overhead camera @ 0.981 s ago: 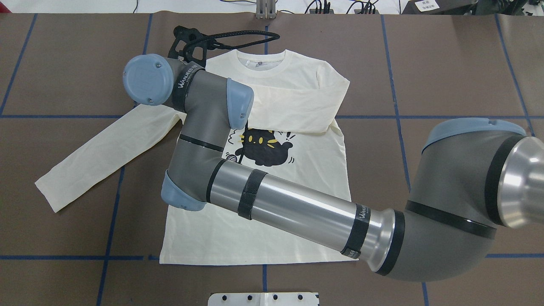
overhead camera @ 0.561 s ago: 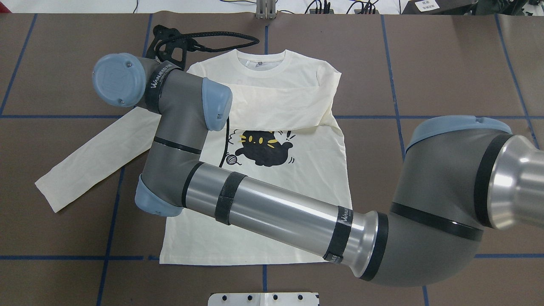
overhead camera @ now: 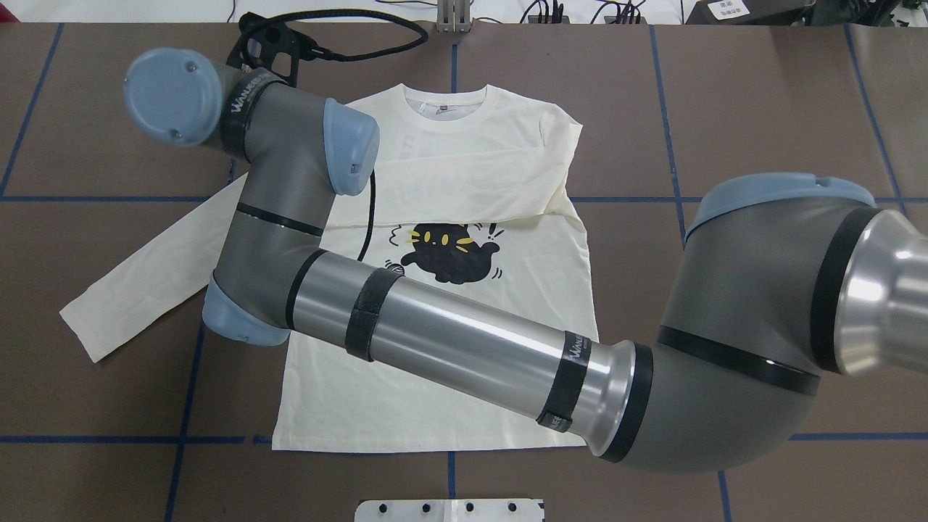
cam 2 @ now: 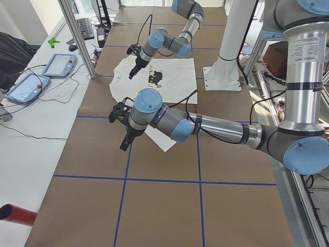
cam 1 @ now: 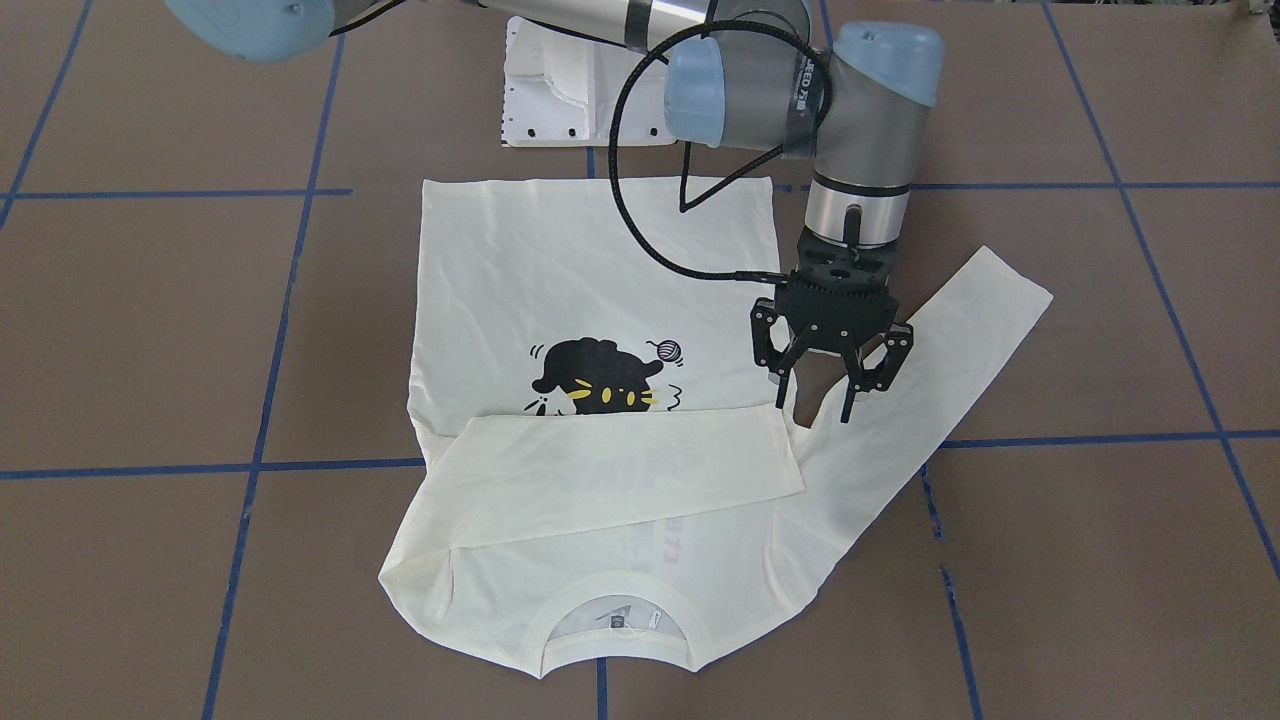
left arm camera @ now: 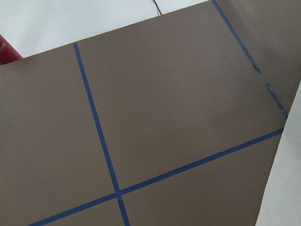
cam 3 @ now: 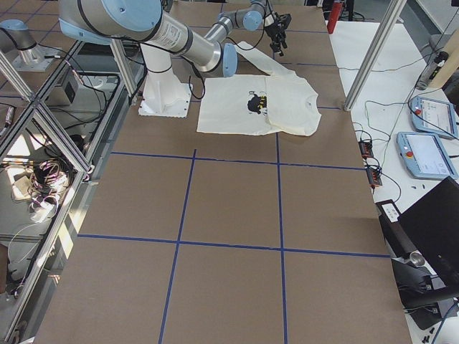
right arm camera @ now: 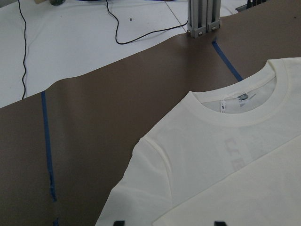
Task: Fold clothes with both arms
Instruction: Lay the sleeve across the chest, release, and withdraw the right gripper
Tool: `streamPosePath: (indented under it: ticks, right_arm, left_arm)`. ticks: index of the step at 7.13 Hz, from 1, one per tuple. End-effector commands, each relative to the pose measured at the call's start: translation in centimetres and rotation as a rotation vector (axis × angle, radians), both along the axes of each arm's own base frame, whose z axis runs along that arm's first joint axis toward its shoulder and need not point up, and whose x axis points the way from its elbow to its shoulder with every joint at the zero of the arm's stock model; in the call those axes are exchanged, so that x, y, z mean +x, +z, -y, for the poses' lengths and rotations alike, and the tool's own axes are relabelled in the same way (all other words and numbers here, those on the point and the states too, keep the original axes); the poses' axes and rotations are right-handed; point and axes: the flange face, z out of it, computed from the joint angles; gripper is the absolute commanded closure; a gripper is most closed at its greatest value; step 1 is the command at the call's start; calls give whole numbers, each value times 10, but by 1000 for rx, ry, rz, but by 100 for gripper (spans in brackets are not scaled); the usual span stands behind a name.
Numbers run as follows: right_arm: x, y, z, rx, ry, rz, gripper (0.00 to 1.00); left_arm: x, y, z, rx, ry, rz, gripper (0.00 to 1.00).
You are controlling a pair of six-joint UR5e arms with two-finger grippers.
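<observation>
My right end effector (cam 1: 815, 405) hangs wide open, empty, above one armpit of the T-shirt (cam 1: 560, 270). My left end effector (cam 2: 124, 144): wide open, empty. My arm strap (overhead camera: 239, 109) reads "WANLEED"; the neck label (cam 1: 628, 620) is illegible.

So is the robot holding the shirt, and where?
Nothing that shows. The right gripper, black fingers open, hovers over the cream long-sleeved T-shirt, gripping nothing. The left gripper hangs beside the shirt; it is open.

The right arm (overhead camera: 449, 341) reaches across to the robot's left side. The right gripper (cam 1: 813, 411) points down with jaws apart and holds nothing. The left arm (cam 2: 221, 128) stretches out high, and the left gripper (cam 2: 124, 143) points downward.
</observation>
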Motion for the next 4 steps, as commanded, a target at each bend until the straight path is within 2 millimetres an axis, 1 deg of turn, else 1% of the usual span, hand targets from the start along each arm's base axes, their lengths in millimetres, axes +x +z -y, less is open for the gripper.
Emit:
streamPosePath:
  ticks: [1, 2, 3, 4]
  right_arm:
    - [98, 0, 45, -69, -157, -53, 0]
    - [155, 22, 47, -63, -228, -71, 0]
    - [209, 69, 54, -40, -276, -78, 0]
    - [266, 119, 54, 4, -336, -78, 0]
  left_arm:
    - [3, -22, -2, 188, 8, 3, 0]
    - [34, -18, -7, 219, 69, -10, 0]
    - [57, -23, -7, 229, 116, -16, 0]
    - [68, -20, -10, 217, 131, -15, 0]
